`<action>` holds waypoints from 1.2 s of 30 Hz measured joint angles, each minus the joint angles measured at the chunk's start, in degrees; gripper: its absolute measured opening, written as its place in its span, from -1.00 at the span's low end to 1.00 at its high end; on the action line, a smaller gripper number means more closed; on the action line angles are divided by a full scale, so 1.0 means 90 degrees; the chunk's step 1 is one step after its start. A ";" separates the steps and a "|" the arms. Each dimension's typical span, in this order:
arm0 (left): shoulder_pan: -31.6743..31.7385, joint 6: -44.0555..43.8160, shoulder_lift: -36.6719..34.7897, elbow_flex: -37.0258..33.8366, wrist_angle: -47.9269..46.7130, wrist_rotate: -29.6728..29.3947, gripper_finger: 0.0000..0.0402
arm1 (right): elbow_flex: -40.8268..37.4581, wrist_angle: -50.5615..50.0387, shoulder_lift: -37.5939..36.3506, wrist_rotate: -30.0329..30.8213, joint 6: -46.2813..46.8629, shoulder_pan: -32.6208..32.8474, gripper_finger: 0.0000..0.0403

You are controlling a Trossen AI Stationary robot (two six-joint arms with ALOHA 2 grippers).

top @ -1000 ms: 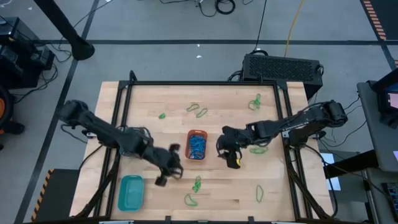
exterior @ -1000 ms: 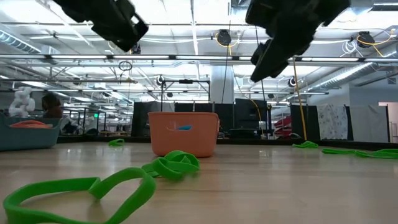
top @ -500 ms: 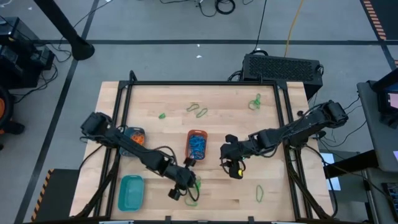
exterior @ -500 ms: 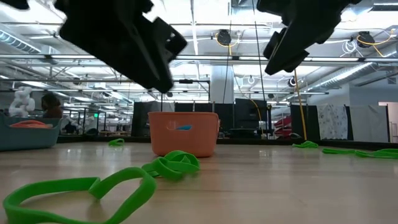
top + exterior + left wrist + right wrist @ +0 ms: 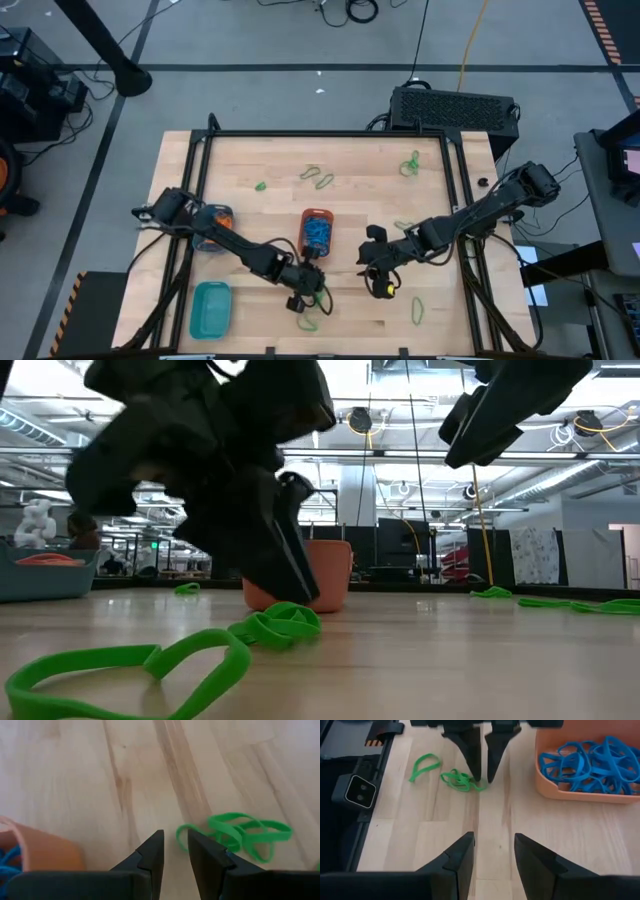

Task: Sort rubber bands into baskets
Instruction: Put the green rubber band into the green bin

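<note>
Lowered since earlier, left gripper (image 5: 298,301) hangs part-open, empty, beside tangled green rubber bands (image 5: 239,835) lying left-right near orange basket (image 5: 316,232); right gripper (image 5: 378,287) part-open, empty.

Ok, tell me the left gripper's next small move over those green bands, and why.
Probably slide sideways and lower a little. The left gripper hovers just above the wood with its fingers slightly parted and empty, and the tangle of green rubber bands lies just beside the tips, not between them. The orange basket holds only blue bands, so a green one still needs picking up.
</note>
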 joint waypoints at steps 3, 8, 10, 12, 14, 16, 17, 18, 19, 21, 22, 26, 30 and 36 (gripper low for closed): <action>0.0042 0.0000 0.0118 -0.0002 0.0050 0.0047 -0.52 | 0.0000 0.0000 0.0000 -0.0002 -0.0008 0.0000 -0.34; 0.0094 -0.0005 0.0223 -0.0002 0.0137 0.0371 -0.52 | 0.0000 -0.0027 0.0000 -0.0002 -0.0033 0.0000 -0.34; 0.0099 -0.0007 0.0223 -0.0002 0.0174 0.0501 -0.52 | 0.0000 -0.0036 0.0000 -0.0002 -0.0045 0.0000 -0.34; 0.0097 -0.0009 0.0226 -0.0002 0.0221 0.0561 -0.53 | 0.0000 -0.0034 0.0000 -0.0003 -0.0055 0.0000 -0.34; 0.0094 -0.0006 0.0226 -0.0002 0.0208 0.0605 -0.57 | 0.0000 -0.0036 0.0000 -0.0005 -0.0101 0.0000 -0.34; 0.0094 0.0014 0.0226 -0.0002 0.0204 0.0798 -0.65 | 0.0000 -0.0035 0.0000 -0.0005 -0.0142 0.0000 -0.34; 0.0094 0.0009 0.0226 -0.0002 0.0204 0.0883 -0.70 | 0.0000 -0.0036 0.0000 -0.0005 -0.0143 0.0000 -0.34; 0.0094 0.0005 0.0226 -0.0002 0.0195 0.0934 -0.76 | 0.0000 -0.0036 0.0000 -0.0005 -0.0144 0.0000 -0.34; 0.0094 0.0012 0.0226 -0.0002 0.0184 0.0947 -0.83 | 0.0000 -0.0036 0.0000 -0.0005 -0.0149 0.0000 -0.34; 0.0094 0.0053 0.0225 -0.0002 0.0183 0.0855 -0.95 | 0.0000 -0.0036 0.0000 -0.0007 -0.0177 0.0000 -0.34; 0.0093 0.0122 0.0215 -0.0002 0.0183 0.0712 -0.97 | 0.0000 -0.0036 0.0000 -0.0007 -0.0194 0.0000 -0.34; 0.0082 0.0340 0.0185 0.0057 0.0127 0.0322 -0.98 | 0.0000 -0.0039 0.0000 -0.0007 -0.0194 0.0000 -0.34; 0.0082 0.0396 0.0185 0.0243 0.0070 0.0307 -0.98 | 0.0000 -0.0044 0.0000 -0.0010 -0.0194 0.0000 -0.34; -0.0052 0.0505 -0.0130 0.0552 -0.0638 -0.0047 -0.99 | 0.0000 -0.0063 0.0000 -0.0011 -0.0189 0.0000 -0.34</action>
